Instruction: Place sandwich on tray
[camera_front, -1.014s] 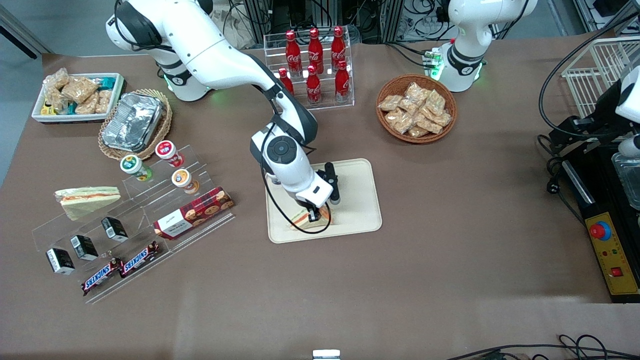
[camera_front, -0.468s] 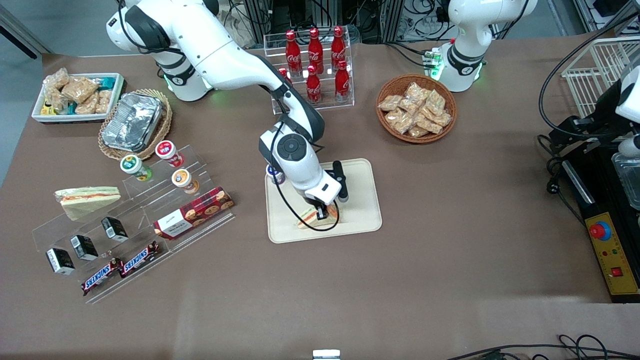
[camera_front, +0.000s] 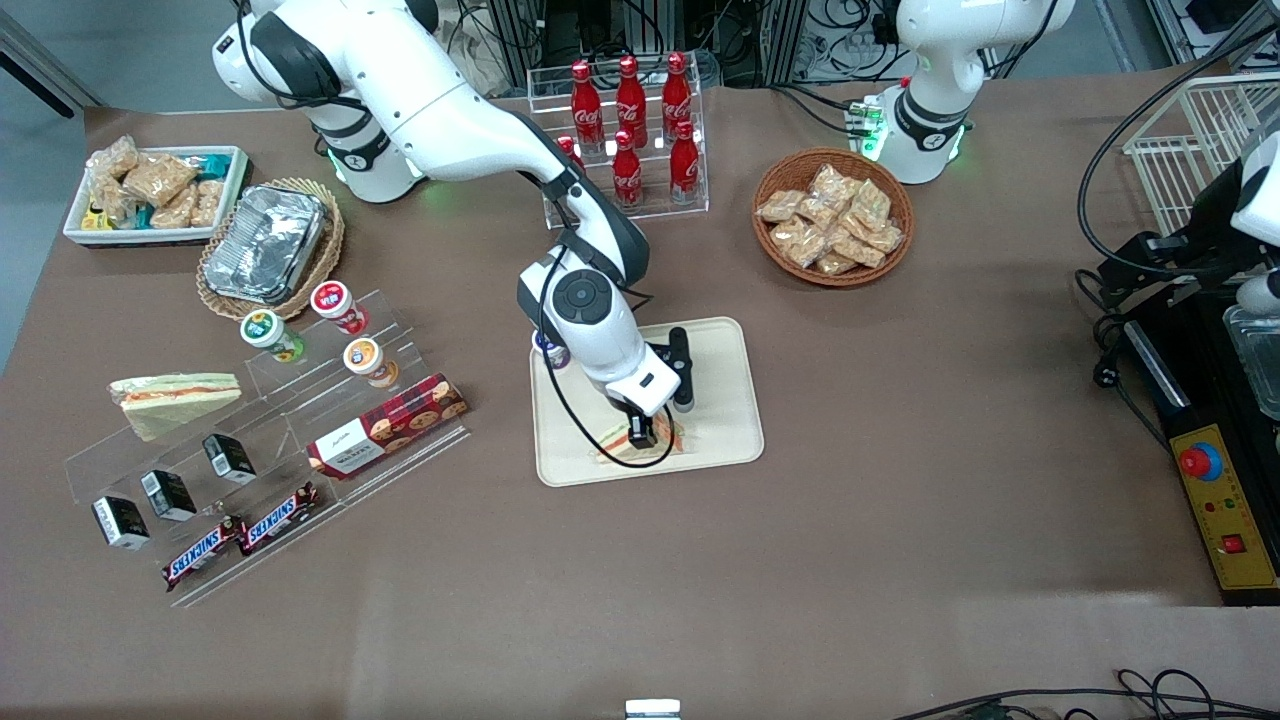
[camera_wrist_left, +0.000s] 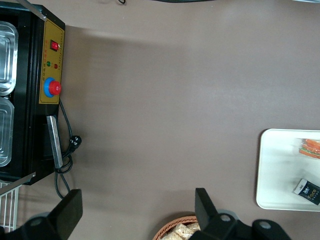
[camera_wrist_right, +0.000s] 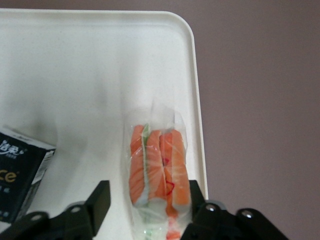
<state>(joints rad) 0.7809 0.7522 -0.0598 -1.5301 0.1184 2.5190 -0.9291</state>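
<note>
Since the frame half a second ago my end effector (camera_front: 643, 436) has shifted only a little, and the sandwich (camera_front: 640, 444) now sits lower, flat against the floor of the tray (camera_front: 722, 400) near the rim closest to the front camera, where before it hung slightly tilted. From my wrist camera the sandwich (camera_wrist_right: 157, 172) shows its orange and green filling edge between my two fingers (camera_wrist_right: 97, 200); one finger stands visibly off the wrap and the other presses right up to it, so I cannot tell whether I am clamped on it or have let go. Beside it on the tray (camera_wrist_right: 192, 75) lies a small black carton (camera_wrist_right: 20, 172).

The bench (camera_front: 900, 420) is covered in brown. Toward my end of it stand clear acrylic steps (camera_front: 250, 430) with yogurt cups (camera_front: 331, 300), a cookie box (camera_front: 386, 425), small black cartons and two Snickers bars (camera_front: 240, 535), plus a second wrapped sandwich (camera_front: 172, 398). Farther from the front camera are a foil container (camera_front: 268, 240) in a wicker basket, a white tub of snack packs (camera_front: 155, 190), a rack of cola bottles (camera_front: 630, 120) and a round basket of snack bags (camera_front: 832, 218). Cables and metal frames line the room's edge.
</note>
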